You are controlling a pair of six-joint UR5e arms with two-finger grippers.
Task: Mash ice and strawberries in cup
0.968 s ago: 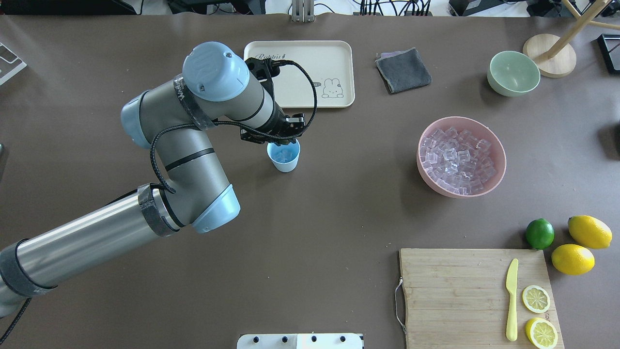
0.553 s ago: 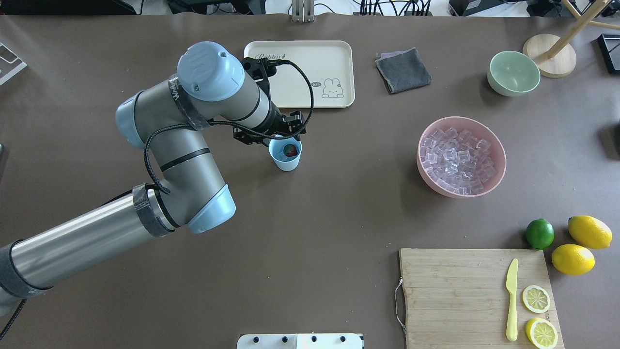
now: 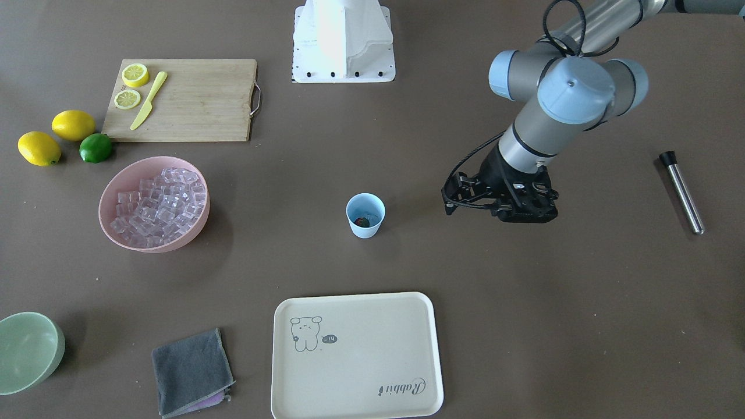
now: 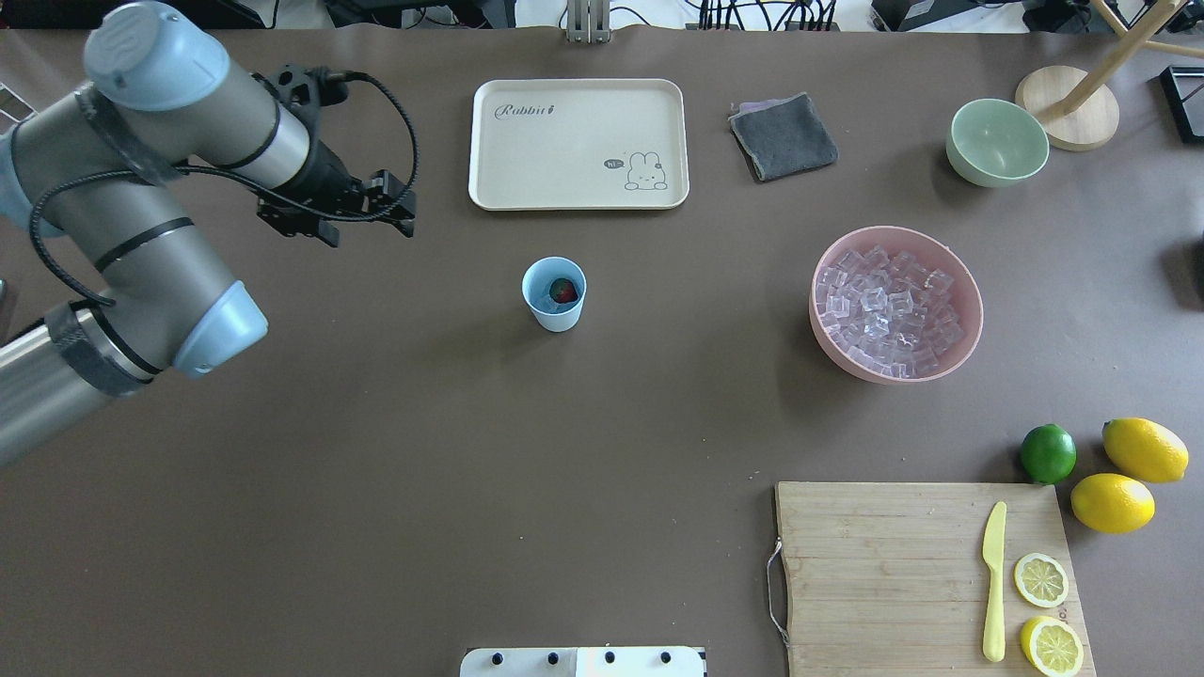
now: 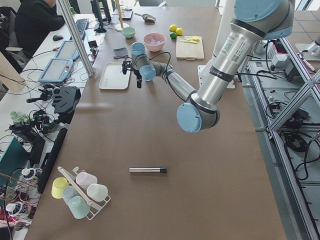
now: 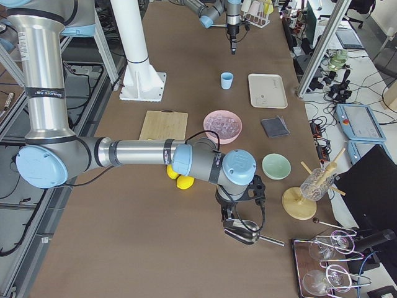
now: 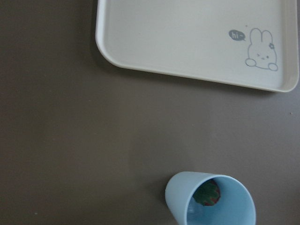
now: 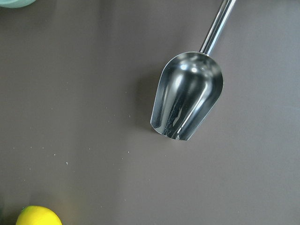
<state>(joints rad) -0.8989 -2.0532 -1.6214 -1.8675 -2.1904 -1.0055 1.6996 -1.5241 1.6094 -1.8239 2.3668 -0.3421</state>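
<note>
A light-blue cup [image 4: 554, 293] stands mid-table, one strawberry [image 4: 563, 291] inside. Ice [image 4: 889, 310] sits in a pink bowl [image 4: 898, 230] to its right. The left gripper [image 4: 337, 218] hovers well left, apparently empty, opening unclear. Mashing seems not yet started.

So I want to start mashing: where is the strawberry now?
In the overhead view the strawberry lies inside the cup near the middle of the table, below the cream tray and left of the pink bowl.
</note>
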